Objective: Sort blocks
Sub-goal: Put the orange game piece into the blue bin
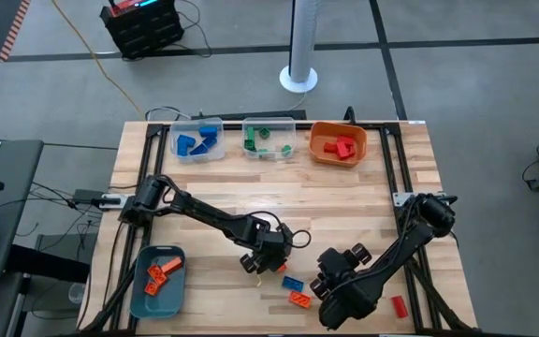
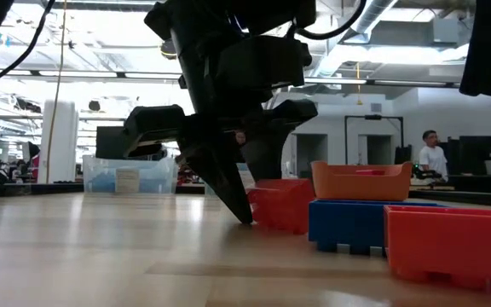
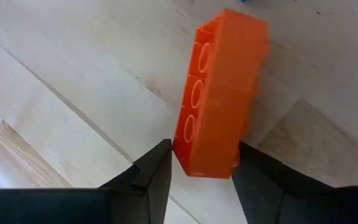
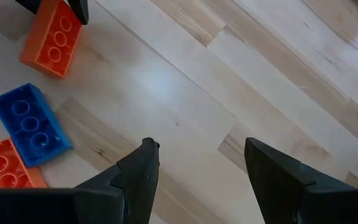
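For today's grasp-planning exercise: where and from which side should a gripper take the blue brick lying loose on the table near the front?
Grip the blue brick across its two end walls, coming straight down from above. It lies flat, open side up, and the orange brick against one long side crowds a grip across the long sides.

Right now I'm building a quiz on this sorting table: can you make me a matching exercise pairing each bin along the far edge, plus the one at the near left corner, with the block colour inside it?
Things:
1. clear bin at far left
2. clear bin at far middle
3. orange bin
4. teal bin

Block colours:
A. red
B. orange
C. blue
D. green

Pairs: 1-C, 2-D, 3-A, 4-B
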Available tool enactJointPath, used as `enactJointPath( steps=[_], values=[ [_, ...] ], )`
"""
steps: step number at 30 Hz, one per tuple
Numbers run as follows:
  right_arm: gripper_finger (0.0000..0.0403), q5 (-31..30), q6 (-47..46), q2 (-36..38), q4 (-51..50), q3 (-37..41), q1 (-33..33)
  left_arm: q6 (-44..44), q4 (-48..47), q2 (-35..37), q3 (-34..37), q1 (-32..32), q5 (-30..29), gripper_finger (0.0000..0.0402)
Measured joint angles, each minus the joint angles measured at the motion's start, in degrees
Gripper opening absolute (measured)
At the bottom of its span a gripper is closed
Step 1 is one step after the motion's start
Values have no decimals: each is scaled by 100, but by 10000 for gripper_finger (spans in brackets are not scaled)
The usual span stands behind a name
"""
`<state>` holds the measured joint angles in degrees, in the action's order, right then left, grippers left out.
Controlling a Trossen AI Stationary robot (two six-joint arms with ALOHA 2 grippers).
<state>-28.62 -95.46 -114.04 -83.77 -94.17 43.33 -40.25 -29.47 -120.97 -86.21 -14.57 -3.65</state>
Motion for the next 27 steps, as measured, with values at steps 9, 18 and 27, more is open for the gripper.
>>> enactJointPath(
  steps=[9,18,27],
  values=[
    [244,0,-2,0,18,0,11,331,-13,-4,2,-23,8,99],
    [244,0,-2,0,20,0,12,399,-127,189,15,38,8,103],
    [244,0,-2,0,-14,0,25,784,-1002,983,13,320,57,102]
  ],
)
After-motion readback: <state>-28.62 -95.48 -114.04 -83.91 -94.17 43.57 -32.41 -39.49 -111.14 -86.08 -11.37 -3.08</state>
